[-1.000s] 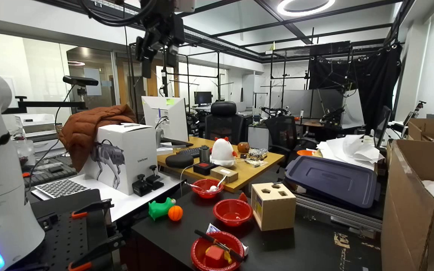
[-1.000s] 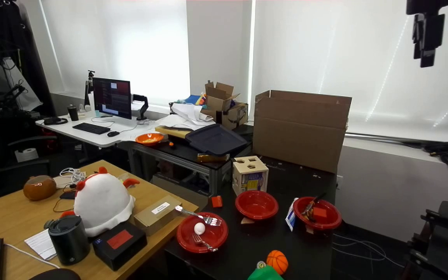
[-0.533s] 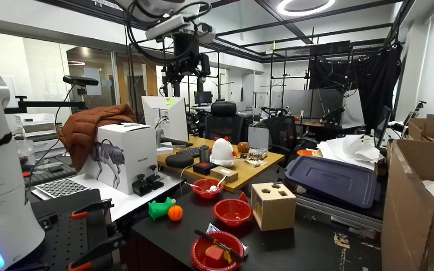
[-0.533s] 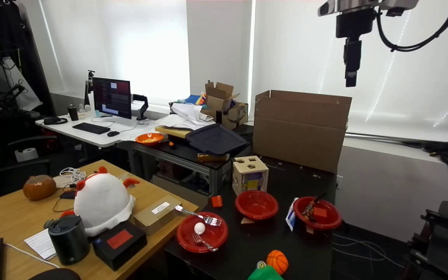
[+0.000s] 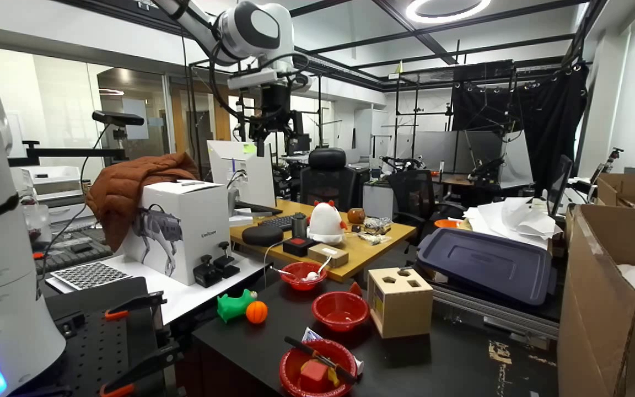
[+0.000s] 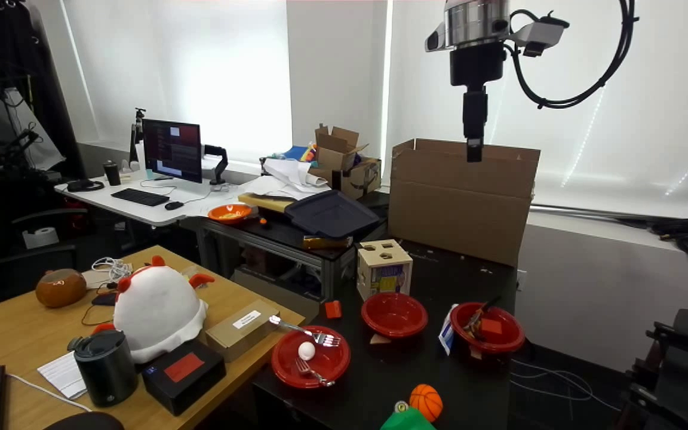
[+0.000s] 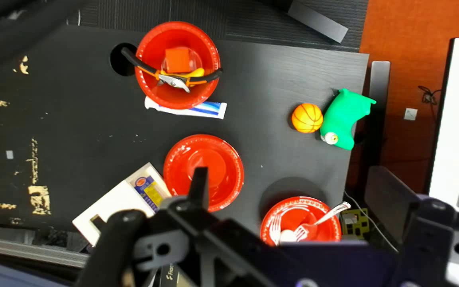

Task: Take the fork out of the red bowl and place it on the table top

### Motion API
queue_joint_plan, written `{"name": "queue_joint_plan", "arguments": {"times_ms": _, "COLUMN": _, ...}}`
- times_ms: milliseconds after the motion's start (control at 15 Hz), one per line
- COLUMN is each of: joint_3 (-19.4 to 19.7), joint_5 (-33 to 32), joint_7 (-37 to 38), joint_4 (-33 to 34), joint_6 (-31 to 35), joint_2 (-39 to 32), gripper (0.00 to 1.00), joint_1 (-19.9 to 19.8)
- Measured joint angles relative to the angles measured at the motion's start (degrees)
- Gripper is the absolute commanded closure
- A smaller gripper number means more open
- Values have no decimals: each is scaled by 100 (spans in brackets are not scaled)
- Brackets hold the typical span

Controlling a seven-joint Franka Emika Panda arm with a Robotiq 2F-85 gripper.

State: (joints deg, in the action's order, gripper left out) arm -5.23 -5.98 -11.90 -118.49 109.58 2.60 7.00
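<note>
Forks lean out of the bowl at the corner of the bench by the desk, handles over the rim, likely easy to grasp. I have the fingers spread, empty, high above, presumably to straddle one.

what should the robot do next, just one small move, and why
Probably ease the jaws across toward the forks, not down yet. The jaws stand open in the wrist view, gripping nothing, and in an exterior view hang high above the table top, well right of the red bowl where both forks lie.
</note>
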Motion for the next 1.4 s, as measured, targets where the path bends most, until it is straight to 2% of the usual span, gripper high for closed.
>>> {"name": "queue_joint_plan", "arguments": {"times_ms": 400, "joint_3": -355, "joint_5": 6, "joint_7": 337, "joint_4": 327, "joint_6": 580, "joint_2": -817, "gripper": 0, "joint_1": 223}}
{"name": "queue_joint_plan", "arguments": {"times_ms": 800, "joint_3": -474, "joint_5": -214, "joint_7": 722, "joint_4": 776, "joint_6": 1182, "joint_2": -1783, "gripper": 0, "joint_1": 489}}
{"name": "queue_joint_plan", "arguments": {"times_ms": 1067, "joint_3": -398, "joint_5": -511, "joint_7": 829, "joint_4": 1613, "joint_6": 1213, "joint_2": -2667, "gripper": 0, "joint_1": 548}}
{"name": "queue_joint_plan", "arguments": {"times_ms": 1400, "joint_3": -266, "joint_5": -518, "joint_7": 722, "joint_4": 3067, "joint_6": 1179, "joint_2": -3871, "gripper": 0, "joint_1": 543}}
